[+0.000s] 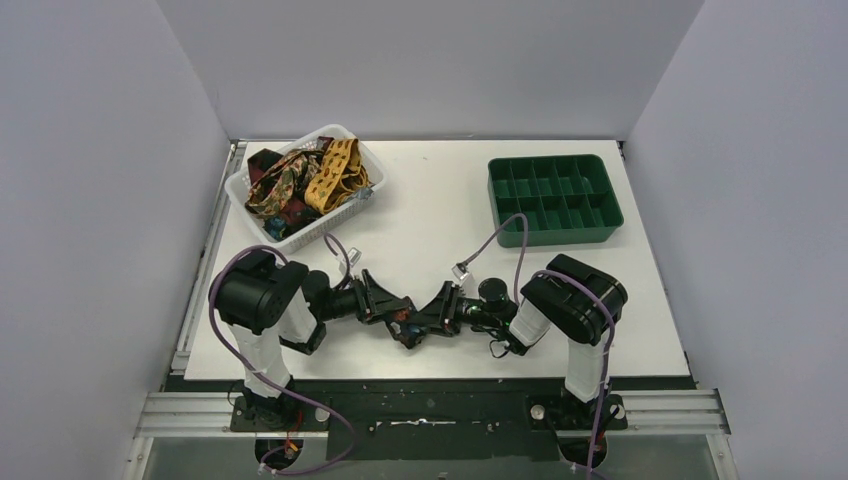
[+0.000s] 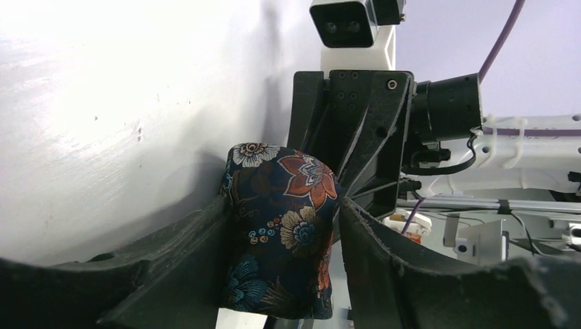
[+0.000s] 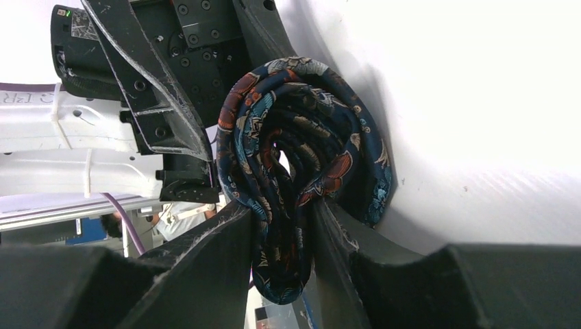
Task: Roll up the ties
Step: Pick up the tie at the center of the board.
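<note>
the two arms meet in the middle of the table (image 1: 430,215), at its near edge. the left gripper (image 1: 398,320) comes in from the left and the right gripper (image 1: 436,316) comes in from the right. they are nose to nose.

between them is the rolled tie (image 2: 282,240). it is dark blue with orange, white and teal flowers. it is wound up into a fat little roll. from the right wrist you look at the end of the roll and can see the layers curl round and round. there is a small gap in the middle.

the left gripper has one finger (image 2: 181,264) on each side of the roll, and both seem to touch the cloth. it holds the roll across its wide part.

the right gripper's fingers (image 3: 209,264) are pinching the near part of the roll. the cloth there is squashed thin between them. the rest of the roll puffs out past the tips.

the roll is just above the white table, or on it; i cannot tell which.

far away on the left is a white basket (image 1: 238,192). the other ties (image 1: 285,185) lie in it in a messy heap, and a yellow tie (image 1: 336,172) is on top. far away on the right is a green tray (image 1: 497,205) with many little boxes in it. a purple cable (image 1: 521,240) loops from the right arm over the table.
</note>
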